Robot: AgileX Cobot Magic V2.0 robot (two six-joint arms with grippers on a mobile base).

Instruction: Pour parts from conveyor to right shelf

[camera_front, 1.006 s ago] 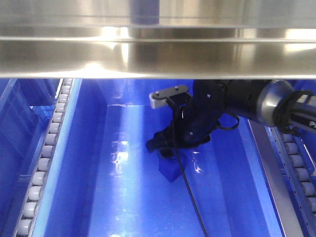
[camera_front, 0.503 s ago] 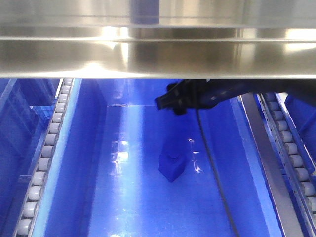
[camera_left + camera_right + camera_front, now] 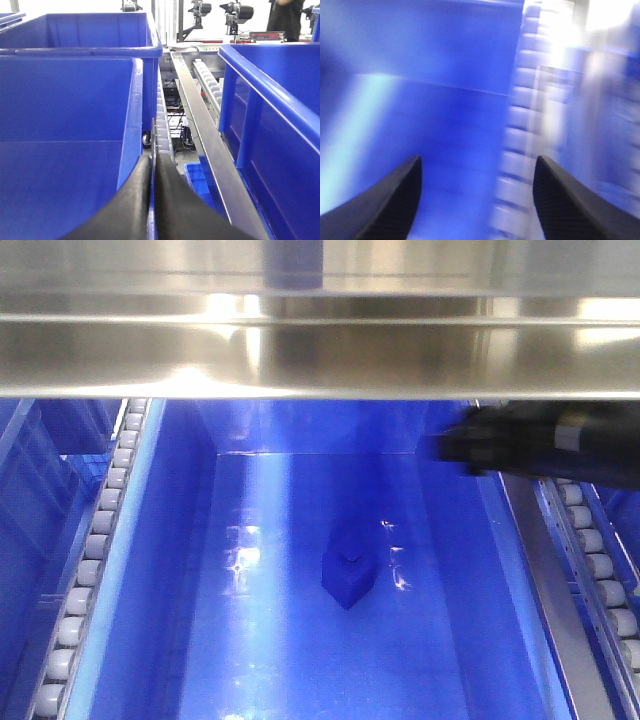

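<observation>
So the blue block sits on the floor of the deep-blue bin on the shelf, about mid-floor, one corner toward the near side and its knob side up, touching nothing but the bin bottom. I read that as the delivery done: the part is where the task wants it, free of any grip. The right gripper has its fingers spread wide with nothing between them, which fits an empty hand; its view is smeared, showing blue bin wall on the left and a blurred column of white rollers on the right. From the front, the dark arm is at the far right edge of the bin, tucked just under the steel shelf rail, well apart from the block. My left gripper has its fingers pressed together on nothing, parked over the roller track between two blue bins, out of the way. I'd judge the next thing is heading to the conveyor, not in view here.
</observation>
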